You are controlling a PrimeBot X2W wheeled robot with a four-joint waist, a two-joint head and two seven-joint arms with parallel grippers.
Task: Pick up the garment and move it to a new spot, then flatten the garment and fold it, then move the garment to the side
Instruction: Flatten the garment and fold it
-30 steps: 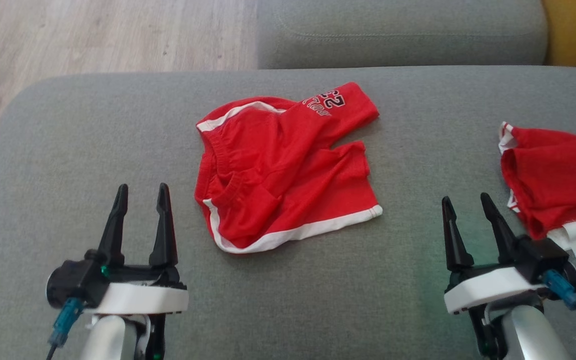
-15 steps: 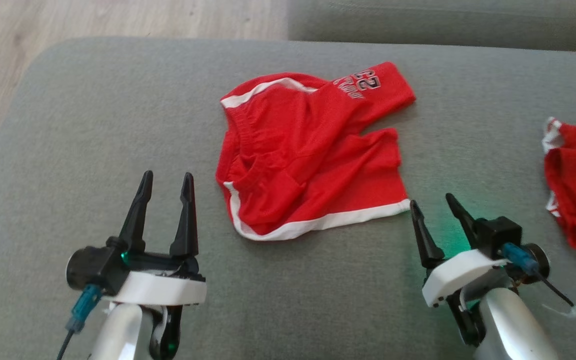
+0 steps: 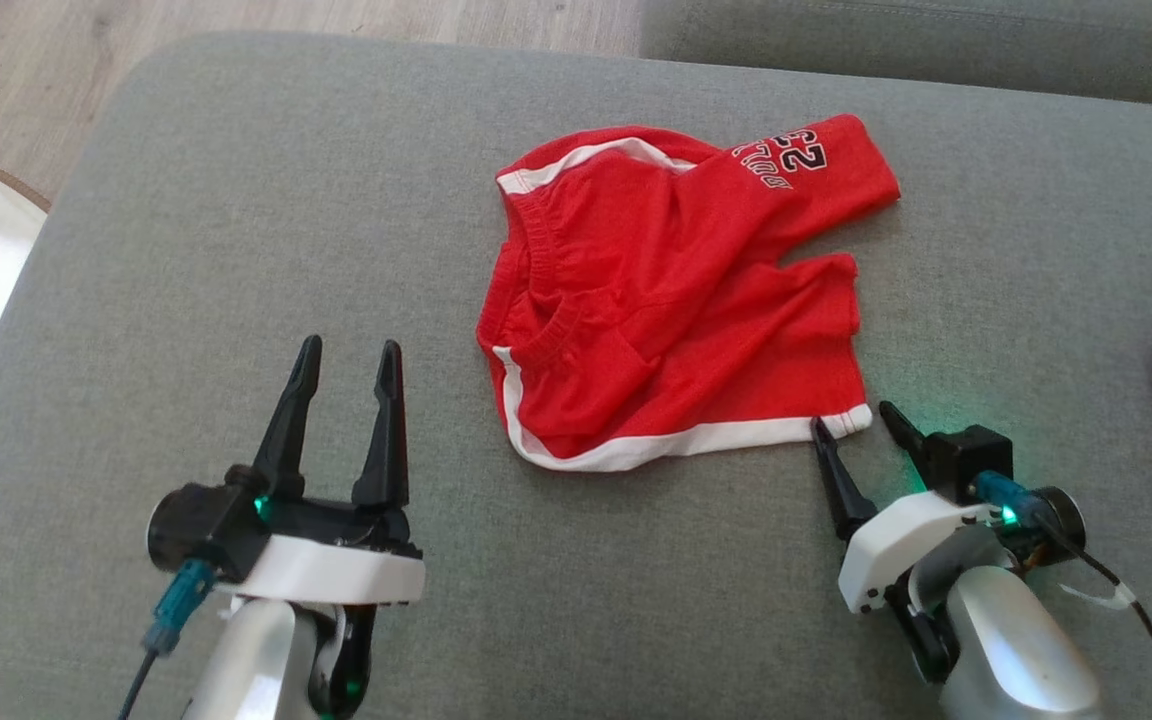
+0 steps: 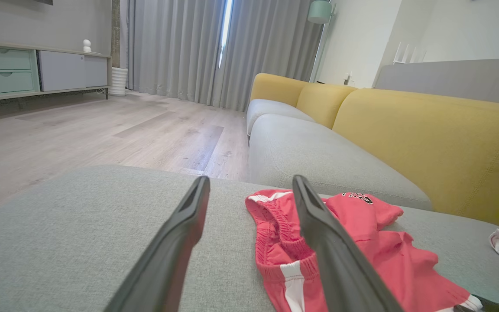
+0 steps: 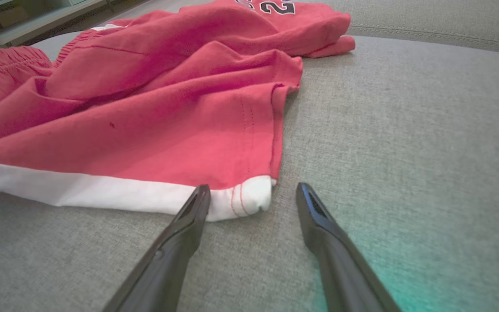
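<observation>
Shorts (image 3: 676,300) lying crumpled on cushion (image 3: 236,200), not lifted yet. Right pincer (image 3: 851,417) spread wide, empty, nosing at white hem corner (image 5: 249,199); left pincer (image 3: 351,347) likewise, hovering apart. Flattening, folding pending.

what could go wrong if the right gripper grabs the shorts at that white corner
The right gripper stands open at the white hem corner of the red shorts; closing there may catch just one layer, or pinch the grey cushion too.
The shorts lie crumpled, so a one-corner lift may bunch them further.
</observation>
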